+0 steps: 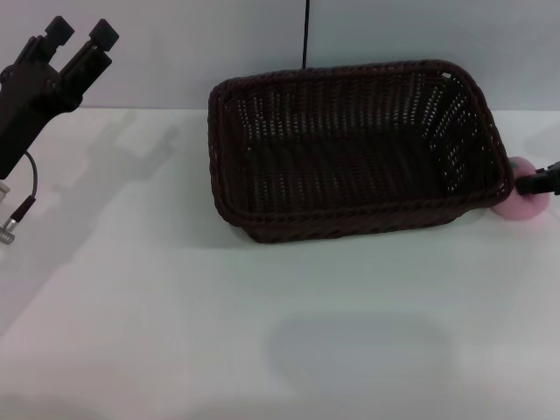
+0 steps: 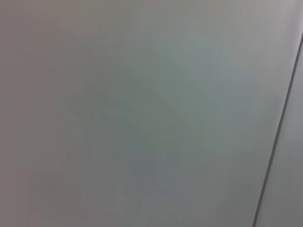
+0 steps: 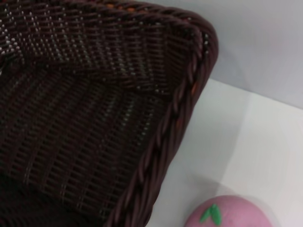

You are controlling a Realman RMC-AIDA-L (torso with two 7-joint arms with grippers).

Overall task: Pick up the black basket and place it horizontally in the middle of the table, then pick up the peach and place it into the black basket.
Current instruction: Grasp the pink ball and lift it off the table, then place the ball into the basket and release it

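Observation:
The black basket (image 1: 350, 149) lies lengthwise on the white table (image 1: 175, 297), at the middle toward the back, and is empty. It also shows in the right wrist view (image 3: 94, 118). The pale-pink peach (image 1: 522, 205) sits on the table just right of the basket's right end; its green leaf mark shows in the right wrist view (image 3: 232, 215). My right gripper (image 1: 541, 181) reaches in from the right edge, right at the peach; only a dark tip shows. My left gripper (image 1: 79, 39) is raised at the far left, fingers wide apart, holding nothing.
A pale wall stands behind the table, with a thin dark vertical line (image 1: 306, 35) above the basket. A short cable with a plug (image 1: 17, 214) hangs from my left arm. The left wrist view shows only the wall.

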